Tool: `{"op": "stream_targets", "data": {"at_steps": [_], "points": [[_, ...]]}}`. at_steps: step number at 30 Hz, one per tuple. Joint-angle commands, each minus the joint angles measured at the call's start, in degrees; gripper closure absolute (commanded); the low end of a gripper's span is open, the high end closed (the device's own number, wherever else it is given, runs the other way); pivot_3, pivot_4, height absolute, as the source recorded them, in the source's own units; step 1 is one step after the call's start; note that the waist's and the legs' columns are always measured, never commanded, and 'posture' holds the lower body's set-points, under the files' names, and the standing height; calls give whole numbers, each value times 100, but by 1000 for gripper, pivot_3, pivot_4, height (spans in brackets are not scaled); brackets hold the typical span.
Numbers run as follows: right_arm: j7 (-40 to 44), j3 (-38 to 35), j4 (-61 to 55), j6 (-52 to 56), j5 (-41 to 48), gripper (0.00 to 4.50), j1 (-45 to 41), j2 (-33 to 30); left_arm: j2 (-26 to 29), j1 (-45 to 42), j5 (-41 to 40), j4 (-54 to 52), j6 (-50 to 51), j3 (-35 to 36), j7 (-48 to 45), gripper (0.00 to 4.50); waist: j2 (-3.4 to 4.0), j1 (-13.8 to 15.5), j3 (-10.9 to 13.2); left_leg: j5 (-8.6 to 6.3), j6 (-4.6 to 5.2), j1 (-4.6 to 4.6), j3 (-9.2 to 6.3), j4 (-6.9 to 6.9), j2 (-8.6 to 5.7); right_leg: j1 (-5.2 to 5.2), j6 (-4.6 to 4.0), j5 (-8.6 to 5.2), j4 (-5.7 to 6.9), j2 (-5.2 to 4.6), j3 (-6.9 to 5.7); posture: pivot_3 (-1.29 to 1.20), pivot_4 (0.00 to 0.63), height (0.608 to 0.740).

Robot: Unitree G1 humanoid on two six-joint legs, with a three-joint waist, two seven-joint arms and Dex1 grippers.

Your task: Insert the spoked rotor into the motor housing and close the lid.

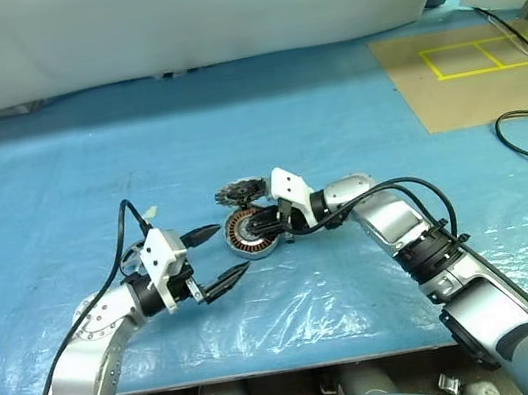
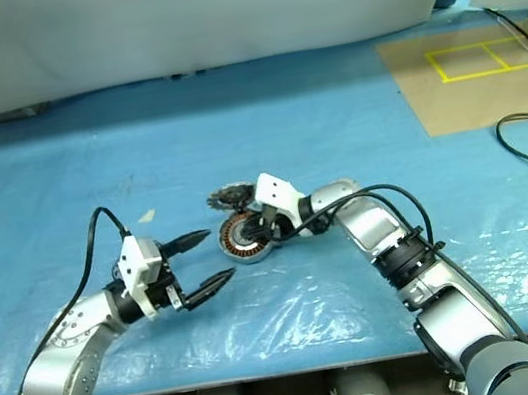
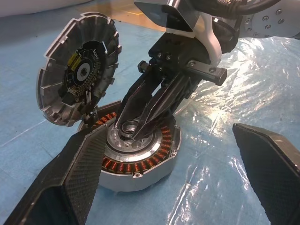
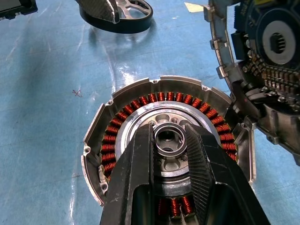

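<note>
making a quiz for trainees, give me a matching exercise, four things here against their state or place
1. left fingers
2. right fingers
3. lid
4. motor housing

A. lying flat on the blue sheet
B. spread wide, holding nothing
C. standing tilted on edge at the housing's rim
D. pinching the silver centre hub

Pairs: 1-B, 2-D, 3-C, 4-A

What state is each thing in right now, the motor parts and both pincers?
motor housing: uncovered, lying flat, copper windings showing.
lid: not closed, tilted on edge against the motor housing's rim.
spoked rotor: not inserted, lying flat.
right pincer: shut on the motor housing, at its middle.
left pincer: open, empty.
</note>
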Motion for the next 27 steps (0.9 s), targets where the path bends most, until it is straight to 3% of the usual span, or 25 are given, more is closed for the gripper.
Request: {"op": "stream_targets", "data": {"at_steps": [1,27], "points": [[-36,-23,-29,-32,-31,3881,-50,95,-6,-51,-3,-76,-105,33,25,0,0,0,0,0,0,0,0,0,0,0,0,0,0,0,0,0,150,740],[-95,-86,30,-81,-158,3881,2,68,-35,-111,42,23,-169,14,48,0,0,0,0,0,0,1,0,5,0,2,0,0,4,0,0,0,150,740]]}}
